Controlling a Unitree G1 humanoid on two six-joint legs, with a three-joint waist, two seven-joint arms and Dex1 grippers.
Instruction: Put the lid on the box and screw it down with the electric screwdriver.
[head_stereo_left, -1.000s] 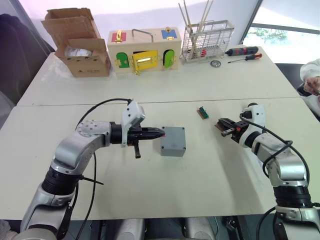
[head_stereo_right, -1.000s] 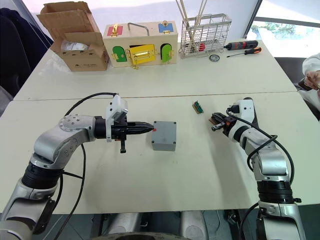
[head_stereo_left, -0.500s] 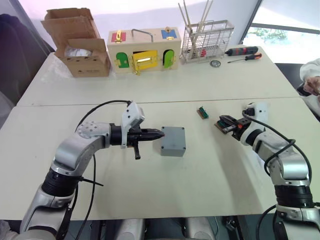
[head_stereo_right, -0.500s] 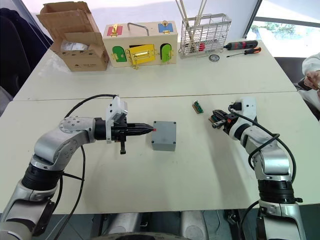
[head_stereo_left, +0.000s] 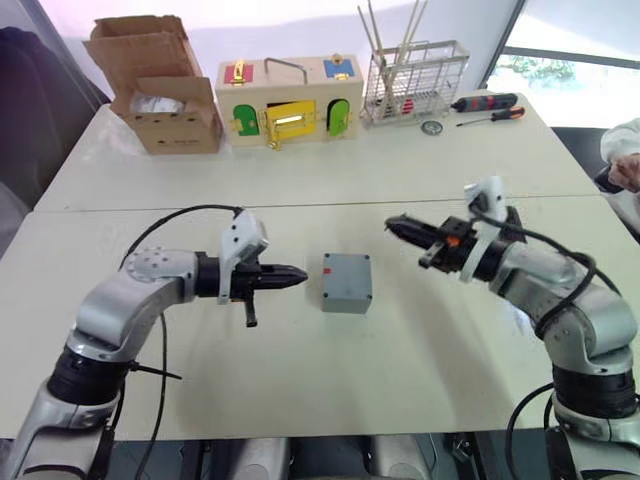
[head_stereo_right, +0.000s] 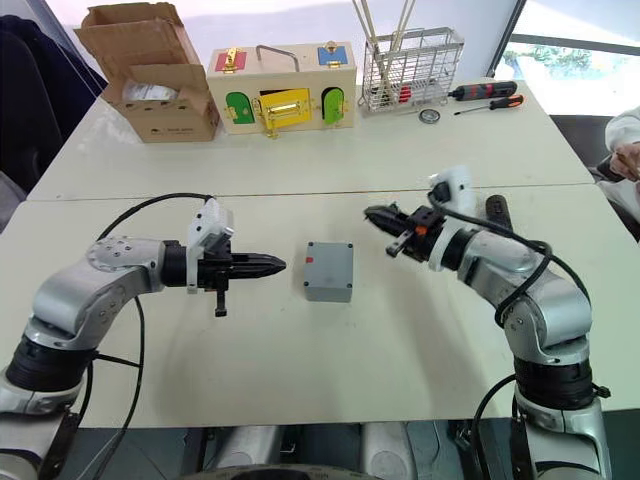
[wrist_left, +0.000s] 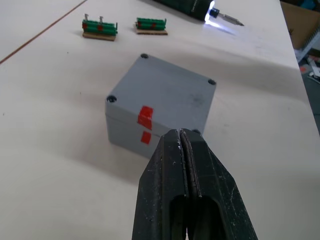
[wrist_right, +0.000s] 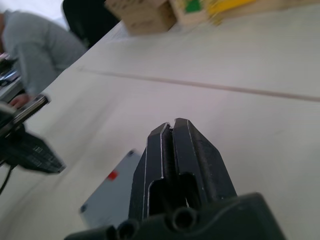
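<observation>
Near the table's (head_stereo_left: 300, 390) front half I see the box (head_stereo_left: 346, 282) with its lid (wrist_left: 165, 95) on, between my 2 closed, empty claws: left gripper (head_stereo_left: 296, 275) just beside, right gripper (head_stereo_left: 397, 225) raised off to its right.

Head stereo pair looks forward and down over the worktop (head_stereo_left: 420, 180), wide. Each wrist cam sits low, sighting along its gripper; all views share the box (head_stereo_left: 347, 282).
</observation>
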